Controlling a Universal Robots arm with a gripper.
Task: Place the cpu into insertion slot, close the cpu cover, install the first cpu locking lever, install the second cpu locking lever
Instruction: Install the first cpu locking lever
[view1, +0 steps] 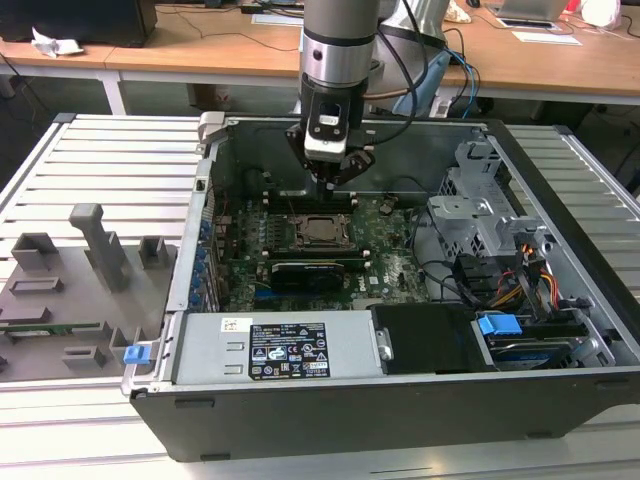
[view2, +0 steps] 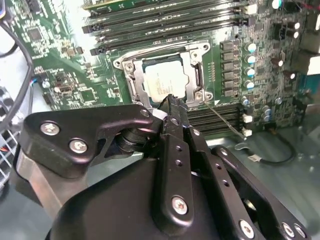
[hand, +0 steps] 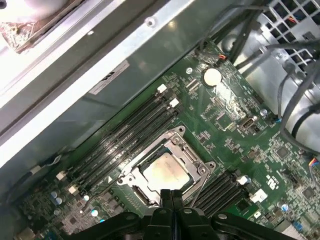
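The cpu (view1: 322, 230) (view2: 164, 82) (hand: 166, 172), a square chip with a dull silver-tan top, lies flat in the insertion slot on the green motherboard inside the open computer case. The silvery cpu cover (view2: 194, 59) (hand: 186, 151) lies down around it and frames its top, hiding the slot's rim. A thin wire locking lever (view2: 224, 119) sticks out slanted from one corner of the cover. My gripper (view1: 333, 184) (view2: 173, 101) (hand: 172, 196) hovers just above the edge of the socket, its black fingers shut together with nothing between them.
Long black memory slots (hand: 127, 135) run along both sides of the socket. A black card (view1: 315, 272) stands in front of it. A metal drive cage (view1: 480, 215) and cables (view1: 520, 280) fill the case's right. A grey fixture tray (view1: 70, 280) lies outside at the exterior view's left.
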